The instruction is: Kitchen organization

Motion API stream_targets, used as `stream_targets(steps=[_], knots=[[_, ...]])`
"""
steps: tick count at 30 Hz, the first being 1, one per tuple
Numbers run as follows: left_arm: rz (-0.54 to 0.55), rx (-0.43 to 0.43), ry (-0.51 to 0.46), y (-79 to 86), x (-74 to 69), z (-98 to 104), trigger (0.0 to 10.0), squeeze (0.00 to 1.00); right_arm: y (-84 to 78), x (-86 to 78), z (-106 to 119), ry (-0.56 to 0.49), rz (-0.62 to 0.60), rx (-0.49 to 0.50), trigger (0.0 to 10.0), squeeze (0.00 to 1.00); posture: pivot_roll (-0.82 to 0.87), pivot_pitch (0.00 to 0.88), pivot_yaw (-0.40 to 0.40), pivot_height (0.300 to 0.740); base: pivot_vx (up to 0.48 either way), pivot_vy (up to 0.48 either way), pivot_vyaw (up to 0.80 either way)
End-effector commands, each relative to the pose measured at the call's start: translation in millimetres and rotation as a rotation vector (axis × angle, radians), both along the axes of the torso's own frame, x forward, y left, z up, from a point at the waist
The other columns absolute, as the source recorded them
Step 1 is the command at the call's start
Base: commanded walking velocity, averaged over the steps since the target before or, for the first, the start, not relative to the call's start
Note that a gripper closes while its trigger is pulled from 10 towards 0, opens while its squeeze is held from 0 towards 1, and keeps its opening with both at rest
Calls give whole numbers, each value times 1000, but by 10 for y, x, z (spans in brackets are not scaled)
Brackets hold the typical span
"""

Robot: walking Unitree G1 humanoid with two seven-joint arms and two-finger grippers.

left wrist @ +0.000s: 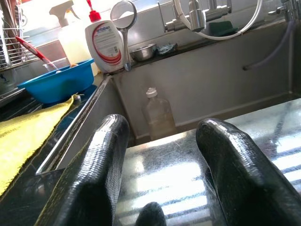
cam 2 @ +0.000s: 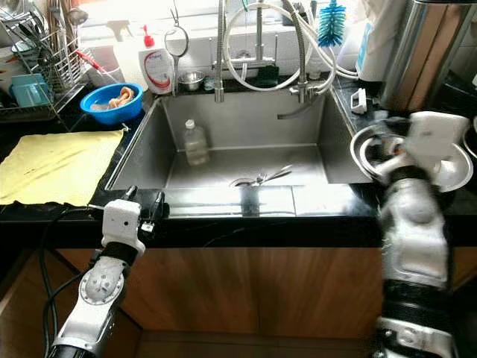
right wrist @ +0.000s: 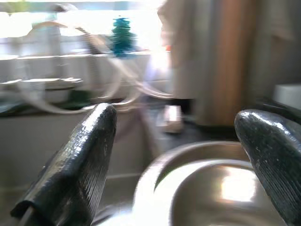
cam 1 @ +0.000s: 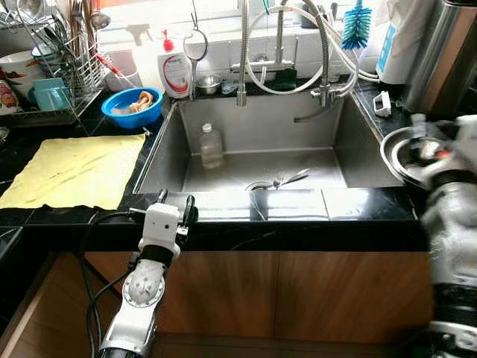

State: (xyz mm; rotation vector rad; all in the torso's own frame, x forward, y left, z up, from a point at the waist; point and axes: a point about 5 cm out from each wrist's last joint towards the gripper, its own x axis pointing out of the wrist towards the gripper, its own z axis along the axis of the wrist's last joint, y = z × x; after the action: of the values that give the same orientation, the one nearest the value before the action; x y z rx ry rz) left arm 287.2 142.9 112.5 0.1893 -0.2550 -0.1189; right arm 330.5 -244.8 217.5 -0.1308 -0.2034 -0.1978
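My left gripper (cam 1: 177, 200) is low at the front edge of the steel sink (cam 1: 261, 119), open and holding nothing; past its fingers (left wrist: 108, 155) the wrist view looks into the basin. A clear plastic bottle (cam 1: 212, 145) stands upright in the sink's left part. A metal utensil (cam 1: 287, 179) lies by the drain. My right gripper (cam 2: 387, 140) hovers over stacked steel bowls (cam 2: 361, 153) on the right counter, blurred. In the right wrist view its fingers (right wrist: 89, 150) stand wide apart above the bowl (right wrist: 207, 188), gripping nothing.
A yellow cloth (cam 1: 74, 168) covers the left counter. Behind it sit a blue bowl (cam 1: 133, 107), a dish rack (cam 1: 67, 67) and a soap bottle (cam 1: 174, 71). Taps and hoses (cam 1: 291, 60) rise behind the sink. A steel appliance (cam 1: 440, 52) stands at the back right.
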Motion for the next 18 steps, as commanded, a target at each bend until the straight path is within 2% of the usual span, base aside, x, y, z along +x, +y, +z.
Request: stream_targets(steps=[1,6,12,17,18], knots=[[1,22,71,12,-37,-152,10000,0,30,-18,15,-21,14,-20,10000,0,-136,0,79,740,0,0,0],[2,17,67,3,-46,-151,10000,0,58,-22,17,-35,32,-60,10000,0,-139,0,76,740,0,0,0],[14,13,54,0,-50,-145,10000,0,204,-81,-128,-56,126,-216,10000,0,-143,0,74,740,0,0,0],[22,11,43,4,-45,-130,10000,0,279,-156,-274,-62,161,-228,10000,0,-142,0,71,740,0,0,0],[24,11,41,3,-45,-128,10000,0,305,-197,-362,-60,164,-222,10000,0,-142,0,71,740,0,0,0]])
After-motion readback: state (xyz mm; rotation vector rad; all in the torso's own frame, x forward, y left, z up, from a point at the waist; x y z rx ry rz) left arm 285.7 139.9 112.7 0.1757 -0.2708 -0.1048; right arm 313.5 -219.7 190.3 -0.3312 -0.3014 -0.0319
